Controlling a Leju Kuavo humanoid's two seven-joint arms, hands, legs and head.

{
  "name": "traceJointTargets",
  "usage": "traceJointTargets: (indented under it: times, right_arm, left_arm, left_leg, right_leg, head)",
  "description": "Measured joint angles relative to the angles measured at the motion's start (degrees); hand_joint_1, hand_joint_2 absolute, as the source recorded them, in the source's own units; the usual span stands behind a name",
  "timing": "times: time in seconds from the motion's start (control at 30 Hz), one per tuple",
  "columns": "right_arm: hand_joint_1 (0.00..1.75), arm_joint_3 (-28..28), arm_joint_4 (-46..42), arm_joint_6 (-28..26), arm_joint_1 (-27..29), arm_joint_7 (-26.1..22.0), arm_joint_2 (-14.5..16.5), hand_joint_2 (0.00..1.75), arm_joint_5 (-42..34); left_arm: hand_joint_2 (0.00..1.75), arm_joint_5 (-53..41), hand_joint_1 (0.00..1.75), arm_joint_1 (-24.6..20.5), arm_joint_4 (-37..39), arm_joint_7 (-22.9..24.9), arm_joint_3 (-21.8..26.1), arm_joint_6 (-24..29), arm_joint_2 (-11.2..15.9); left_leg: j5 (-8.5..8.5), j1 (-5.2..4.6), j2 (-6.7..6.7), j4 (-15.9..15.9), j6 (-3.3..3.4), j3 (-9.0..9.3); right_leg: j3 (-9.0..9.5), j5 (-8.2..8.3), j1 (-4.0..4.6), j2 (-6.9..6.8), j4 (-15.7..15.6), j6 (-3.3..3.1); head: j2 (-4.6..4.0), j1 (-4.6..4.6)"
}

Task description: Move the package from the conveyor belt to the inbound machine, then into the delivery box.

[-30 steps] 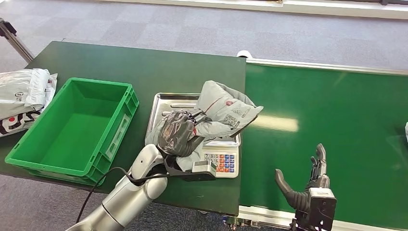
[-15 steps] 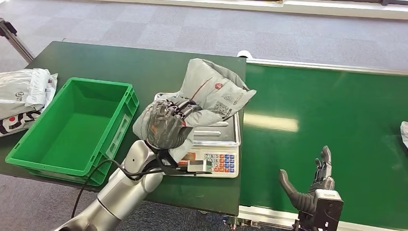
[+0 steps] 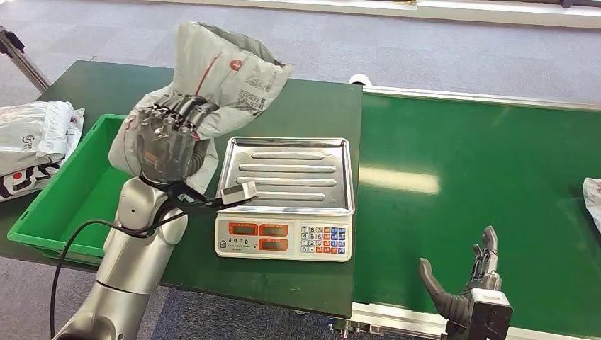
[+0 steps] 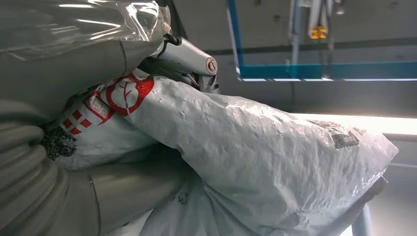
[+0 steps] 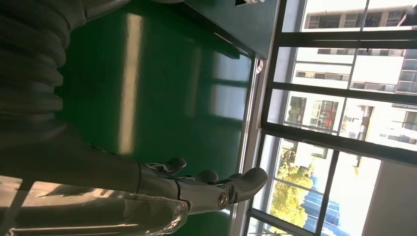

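My left hand (image 3: 170,142) grips a grey plastic mail package (image 3: 220,74) with red markings and a printed label, lifted in the air between the scale and the green crate (image 3: 92,191). In the left wrist view the package (image 4: 255,157) bulges out of that hand (image 4: 74,162). The scale (image 3: 287,195), the inbound machine, has a bare steel tray. Low at the near edge of the green conveyor belt (image 3: 482,170) is my right hand (image 3: 468,287), fingers spread and holding nothing; the right wrist view shows that hand (image 5: 162,182) above the belt.
More grey and white packages (image 3: 35,142) lie on the table left of the crate. Another package (image 3: 592,202) pokes in at the belt's right edge. The dark green table (image 3: 212,92) stretches behind the scale.
My left hand has lifted the package off the scale tray and carried it up and to the left, toward the crate. The right hand has sunk slightly lower.
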Motion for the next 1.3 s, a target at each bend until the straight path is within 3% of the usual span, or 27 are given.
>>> traceJointTargets:
  times: [0.13,0.27,0.57,0.8,1.07,1.3]
  right_arm:
    - [0.00,0.13,-0.79,-0.63,0.64,0.01,-0.16,1.75,0.05]
    - [0.00,0.10,-2.27,-1.08,2.12,0.08,-0.29,1.75,0.11]
    - [0.00,0.04,-5.29,-1.08,4.48,0.49,-0.29,1.75,1.01]
    - [0.00,-0.03,-5.99,-0.75,5.10,1.00,-0.21,1.75,2.55]
    - [0.00,-0.11,-6.44,-0.73,5.55,1.28,0.23,1.75,3.22]
    - [0.00,-0.12,-6.51,0.36,5.58,1.19,0.26,1.75,2.92]
  left_arm:
    - [1.75,-3.92,1.75,0.27,-1.92,3.47,2.66,0.00,1.04]
    - [1.75,-5.99,1.75,0.72,-3.11,8.48,5.58,0.00,4.38]
    - [1.75,-6.74,1.75,4.20,-2.90,12.18,14.72,-0.23,10.68]
    - [1.75,-3.66,1.75,7.87,1.79,19.49,20.39,-10.61,15.20]
    - [1.75,1.55,1.75,10.80,5.48,19.51,25.72,-13.47,17.79]
    - [1.75,13.34,1.75,12.24,6.77,13.54,26.12,-23.77,18.46]
  left_leg:
    - [0.00,0.00,0.00,0.00,0.00,-0.01]
    - [0.00,0.01,0.02,-0.02,0.00,-0.01]
    - [0.00,0.06,0.03,-0.04,-0.02,-0.09]
    - [-0.01,0.06,0.25,-0.04,-0.03,-0.10]
    - [-0.01,0.09,0.25,-0.04,-0.04,-0.21]
    - [-0.01,0.08,0.28,-0.04,-0.04,-0.22]
  right_leg:
    - [0.02,0.00,0.00,0.00,0.00,0.00]
    - [-0.02,0.00,0.01,0.02,0.01,0.00]
    - [-0.09,-0.04,0.06,0.02,0.01,-0.04]
    - [-0.20,-0.02,0.07,0.22,0.01,-0.05]
    - [-0.26,-0.04,0.09,0.21,0.02,-0.05]
    - [-0.27,-0.01,0.08,0.24,0.02,-0.06]
  head:
    - [0.00,0.01]
    - [0.00,-0.01]
    - [0.00,0.01]
    - [0.00,0.00]
    - [0.00,0.02]
    - [0.00,0.03]
